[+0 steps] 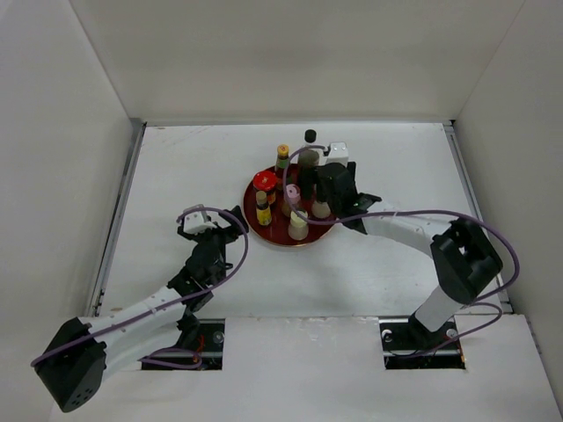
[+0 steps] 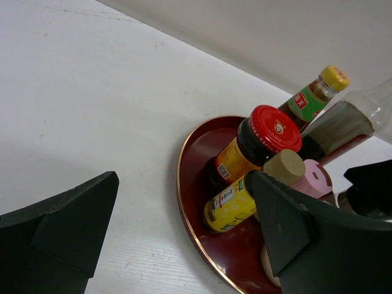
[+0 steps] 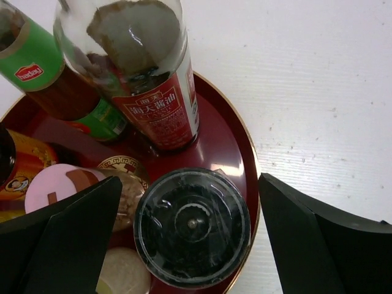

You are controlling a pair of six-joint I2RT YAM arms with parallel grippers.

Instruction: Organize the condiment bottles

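Several condiment bottles stand together on the round red tray [image 1: 264,236]. Among them are a red-lidded jar [image 2: 275,128], a green-labelled yellow-capped bottle [image 2: 318,92], a tall dark-sauce bottle [image 3: 153,79], a pink-topped shaker [image 3: 58,187] and a yellow-labelled bottle [image 2: 236,205]. My right gripper [image 3: 190,239] hangs open over the tray's right side. It straddles a dark clear-topped grinder [image 3: 192,226], with a gap on each side. My left gripper [image 2: 184,239] is open, raised just left of the tray, holding nothing.
White walls close in the table on the left, back and right. The tray [image 3: 248,159] sits mid-table. White tabletop [image 2: 92,92] stretches left of it. The right arm's purple cable [image 1: 413,214] arcs above the table right of the tray.
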